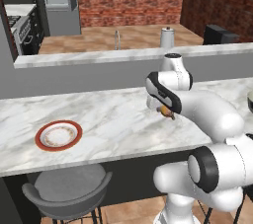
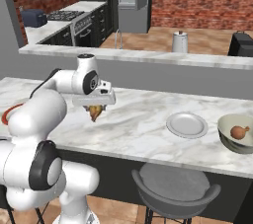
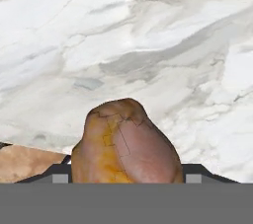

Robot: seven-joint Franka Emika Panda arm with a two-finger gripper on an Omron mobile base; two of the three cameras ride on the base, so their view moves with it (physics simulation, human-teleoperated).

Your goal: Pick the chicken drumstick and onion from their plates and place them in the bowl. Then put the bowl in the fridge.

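The red-rimmed plate (image 1: pixel 58 135) is lying bare near the desk's (image 1: pixel 113 124) front edge. Mid-desk, over open marble, the hand (image 2: pixel 95 111) is gripping the drumstick (image 3: pixel 126 144). Rightward, a grey plate (image 2: pixel 187 125), then the bowl (image 2: pixel 236 145) holding the onion (image 2: pixel 239 131).

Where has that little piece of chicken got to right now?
The chicken drumstick hangs in the robot's tool above the marble counter, between the red-rimmed plate on the left and the grey plate and bowl on the right.
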